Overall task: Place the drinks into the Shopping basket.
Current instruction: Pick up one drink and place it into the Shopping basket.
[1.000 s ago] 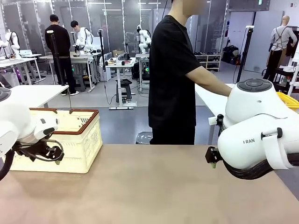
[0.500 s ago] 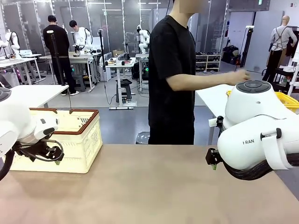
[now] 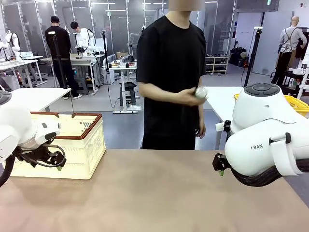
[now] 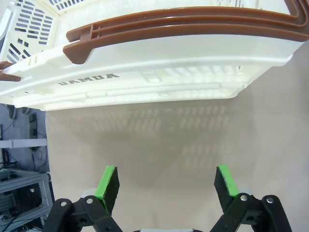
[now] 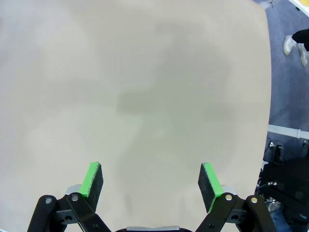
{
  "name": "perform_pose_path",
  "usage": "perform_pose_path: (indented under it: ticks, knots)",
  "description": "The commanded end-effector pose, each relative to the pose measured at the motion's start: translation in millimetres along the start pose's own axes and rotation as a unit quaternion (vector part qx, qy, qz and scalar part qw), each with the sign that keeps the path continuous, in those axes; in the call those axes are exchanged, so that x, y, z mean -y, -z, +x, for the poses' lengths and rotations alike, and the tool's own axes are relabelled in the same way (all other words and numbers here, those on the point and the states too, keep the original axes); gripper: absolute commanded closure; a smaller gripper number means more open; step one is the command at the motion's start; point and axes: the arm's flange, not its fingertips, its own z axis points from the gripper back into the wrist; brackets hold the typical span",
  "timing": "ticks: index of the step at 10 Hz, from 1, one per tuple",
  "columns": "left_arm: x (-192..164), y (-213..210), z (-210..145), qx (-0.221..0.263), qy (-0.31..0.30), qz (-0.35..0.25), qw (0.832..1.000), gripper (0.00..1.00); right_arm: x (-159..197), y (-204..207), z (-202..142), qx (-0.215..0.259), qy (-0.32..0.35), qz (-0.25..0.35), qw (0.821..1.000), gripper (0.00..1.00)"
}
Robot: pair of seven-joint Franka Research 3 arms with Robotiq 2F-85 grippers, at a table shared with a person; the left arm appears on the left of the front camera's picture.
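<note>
One broad tan counter (image 3: 159, 193) fills the lower half of the front view. At upper centre a person (image 3: 171, 63) in black stands behind it. The Shopping basket (image 3: 79, 140) — cream with a brown rim — sits at centre left on the counter and spans the top of the left wrist view. The left jaws and right jaws both stand wide apart over bare counter, gripping nothing. The person's hand (image 3: 186, 98) holds a small pale thing (image 3: 201, 92) — too blurred to name.

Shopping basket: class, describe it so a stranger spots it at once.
Find the tan table; on its far left side stands the shopping basket. Unlike the yellow basket far right, it is cream lattice, brown-rimmed, marked DAMDA.
</note>
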Motion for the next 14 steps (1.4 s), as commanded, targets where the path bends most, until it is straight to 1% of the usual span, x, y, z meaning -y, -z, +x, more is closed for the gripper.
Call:
perform_pose_path:
  ticks: [1, 14]
  knots:
    - [-0.9, -1.0, -0.6, -0.003, 0.001, 0.002, 1.0, 0.0, 1.0, 1.9, 0.5, -0.003, 0.004, 0.002, 1.0, 0.0]
    - [-0.9, -1.0, -0.6, -0.003, 0.001, 0.002, 1.0, 0.0, 1.0, 1.9, 0.5, -0.003, 0.004, 0.002, 1.0, 0.0]
